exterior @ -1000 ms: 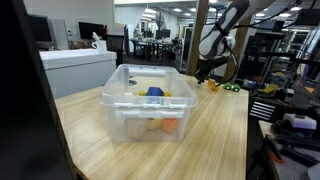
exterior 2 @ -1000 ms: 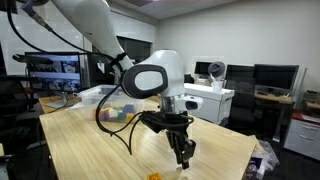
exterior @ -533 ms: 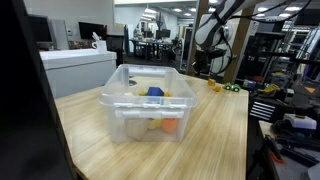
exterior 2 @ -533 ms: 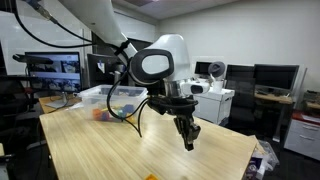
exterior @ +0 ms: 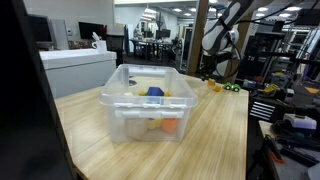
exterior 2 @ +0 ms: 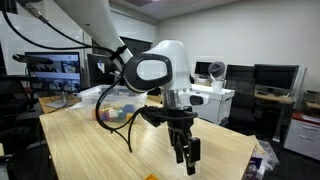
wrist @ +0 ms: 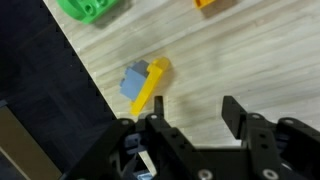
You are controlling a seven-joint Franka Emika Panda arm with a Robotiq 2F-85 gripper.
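In the wrist view my gripper [wrist: 193,115] is open, its two black fingers [wrist: 232,108] spread over bare wood with nothing between them. A small yellow and blue-grey toy [wrist: 143,83] lies just beyond the left finger, not touching it. Farther off lie a green piece [wrist: 88,7] and an orange piece [wrist: 207,3], both cut by the frame edge. In both exterior views the gripper [exterior: 210,70] [exterior 2: 187,156] hangs low over one end of the wooden table [exterior: 215,125], pointing down, near small toys [exterior: 212,86].
A clear plastic bin [exterior: 150,100] holding blue, yellow and orange items stands mid-table, well away from the gripper. A dark table edge [wrist: 40,90] runs close beside the yellow toy. A small orange item [exterior 2: 152,177] lies near the table's front. Desks and monitors surround the table.
The jaws were shut and now stand apart. The arm rose from the table half a second ago and has come back down over the toys.
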